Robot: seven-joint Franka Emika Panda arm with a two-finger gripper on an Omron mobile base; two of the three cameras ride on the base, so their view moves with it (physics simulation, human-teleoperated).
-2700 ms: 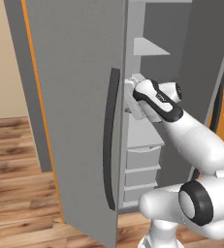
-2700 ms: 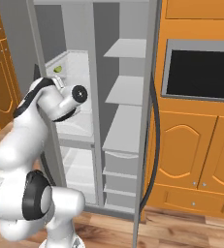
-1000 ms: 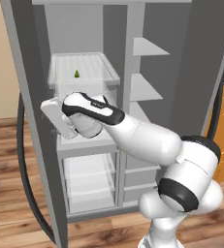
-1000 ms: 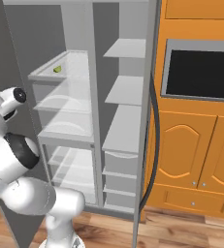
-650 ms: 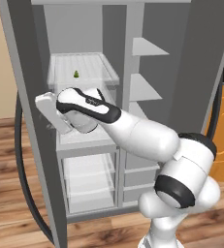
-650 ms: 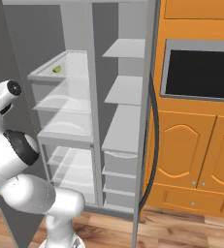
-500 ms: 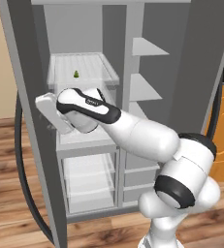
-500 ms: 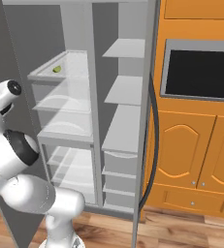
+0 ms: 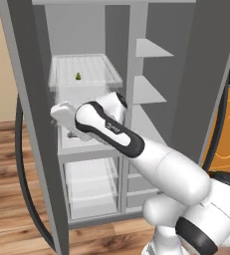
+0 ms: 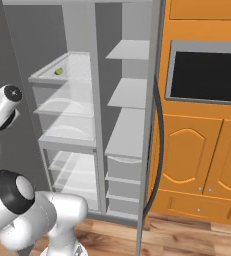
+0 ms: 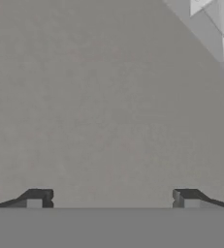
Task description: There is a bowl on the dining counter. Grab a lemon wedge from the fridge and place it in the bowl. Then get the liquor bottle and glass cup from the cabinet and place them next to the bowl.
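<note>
The fridge [image 9: 186, 74] stands open, grey inside and out, its door [image 9: 29, 124] swung out to the left with a dark curved handle [image 9: 24, 189] running down it. White shelves [image 10: 129, 92] step down the right half, with drawers [image 10: 122, 172] stacked below them. Clear bins [image 9: 89, 187] fill the lower left. Just right of the fridge, orange cabinets [image 10: 202, 150] frame a black oven window [image 10: 207, 72]. Wood flooring [image 9: 2, 164] runs underneath.
</note>
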